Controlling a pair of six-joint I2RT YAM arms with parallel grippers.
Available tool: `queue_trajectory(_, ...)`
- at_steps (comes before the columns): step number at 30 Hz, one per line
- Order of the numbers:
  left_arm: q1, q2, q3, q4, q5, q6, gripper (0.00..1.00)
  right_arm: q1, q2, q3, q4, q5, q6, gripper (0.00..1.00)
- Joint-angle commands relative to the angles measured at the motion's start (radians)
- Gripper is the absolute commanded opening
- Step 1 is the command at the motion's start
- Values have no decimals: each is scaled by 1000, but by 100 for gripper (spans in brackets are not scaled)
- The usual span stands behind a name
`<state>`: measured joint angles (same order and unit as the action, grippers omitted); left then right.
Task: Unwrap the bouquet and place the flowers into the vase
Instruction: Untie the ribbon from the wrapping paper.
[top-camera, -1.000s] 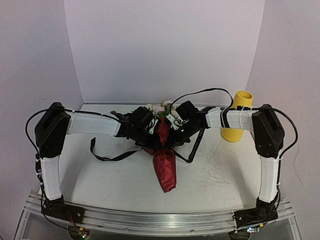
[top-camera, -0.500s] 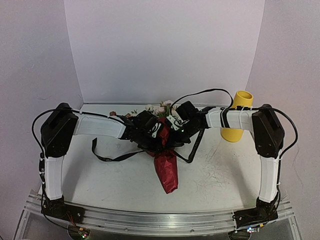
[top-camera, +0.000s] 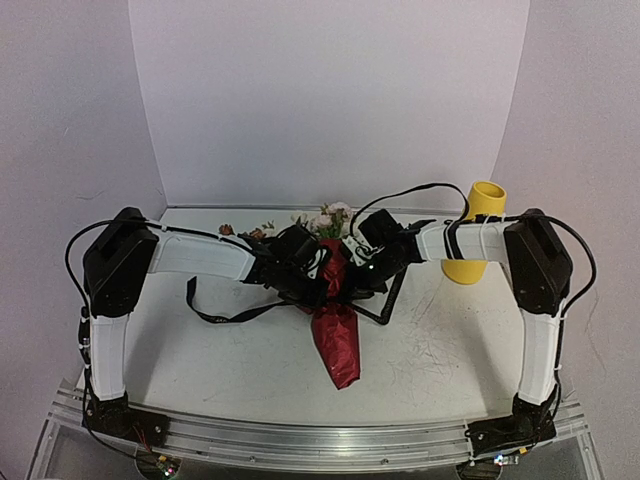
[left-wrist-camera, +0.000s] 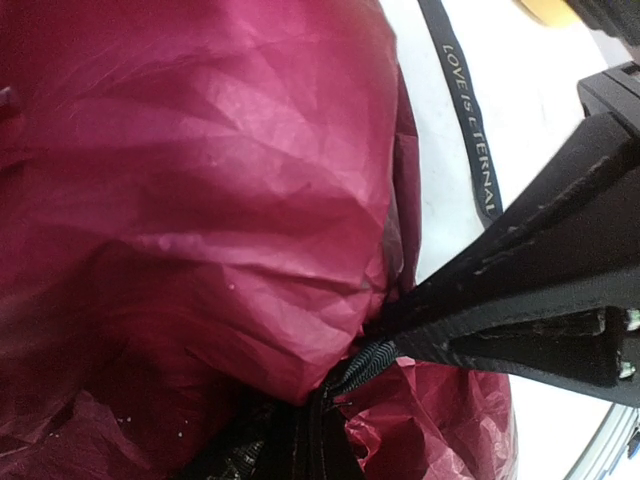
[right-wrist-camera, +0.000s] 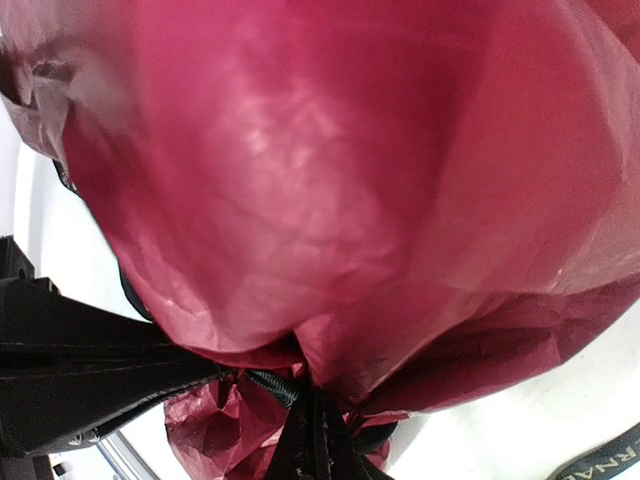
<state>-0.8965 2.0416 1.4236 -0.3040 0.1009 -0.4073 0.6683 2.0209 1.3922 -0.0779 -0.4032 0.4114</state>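
The bouquet lies mid-table, its dark red wrap pointing toward me and its pink and white flowers at the far end. My left gripper and right gripper meet at its waist from either side. Up close, the wrap fills the left wrist view, and the left gripper is shut, pinching wrap beside a strip of black ribbon. The right gripper is likewise shut on a fold of wrap. The mustard-yellow vase stands at the back right, partly behind the right arm.
Loose black ribbon trails over the table to the left and to the right of the bouquet; its printed end lies beside the wrap. White walls close the back and sides. The right gripper's black fingers cross the left wrist view.
My left gripper has slid right onto the bouquet's waist and closed on the wrap. The right gripper has shifted slightly to the right, and the bouquet moved a little with them.
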Motion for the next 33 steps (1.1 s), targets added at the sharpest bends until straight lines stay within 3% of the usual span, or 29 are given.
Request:
queue_trajectory(1, 14, -70, -44, -74, -62, -20, 0, -35, -89, -56, -83, 86, 13, 0)
queue_trajectory(14, 14, -104, -55, -76, -54, -30, 0, -39, -144, -93, -86, 87, 2, 1)
queue_trajectory(20, 14, -99, -25, -76, -24, -40, 3, -39, -152, -79, -42, -22, -42, 23)
queue_trajectory(33, 14, -105, 15, -76, -13, -55, 3, -10, -39, 33, -26, -134, -62, 25)
